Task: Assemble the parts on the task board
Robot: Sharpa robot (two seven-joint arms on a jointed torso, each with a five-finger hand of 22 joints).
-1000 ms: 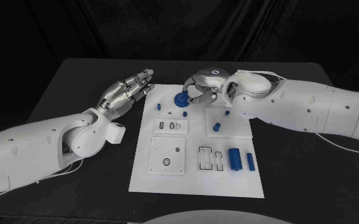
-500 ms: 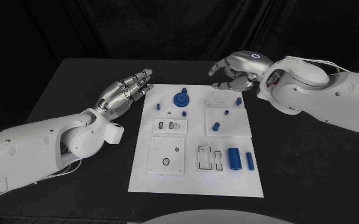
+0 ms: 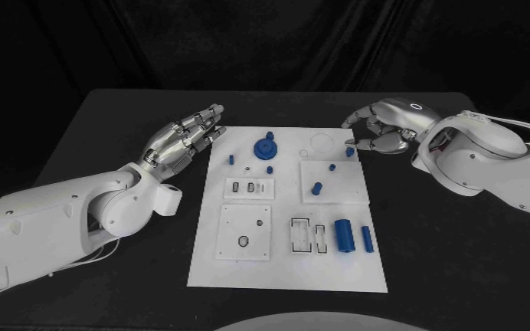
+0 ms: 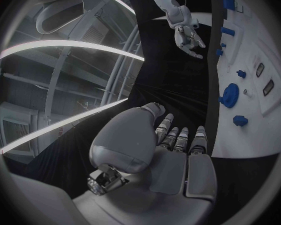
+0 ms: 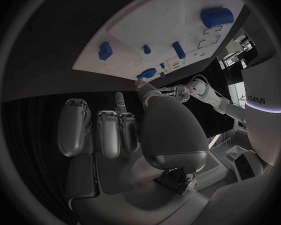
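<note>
Parts (image 3: 266, 148) lie on the task board (image 3: 289, 263), between both hands' fingers (image 3: 205, 122).

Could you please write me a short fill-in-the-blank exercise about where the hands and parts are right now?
1. The right hand hovers off the task board's ____ edge.
2. The left hand holds ____, with its fingers stretched out.
3. The round blue part sits near the board's ____ edge.
4. The two blue cylinders lie ____ on the board's near right area.

Missing words: right; nothing; far; side by side
</note>
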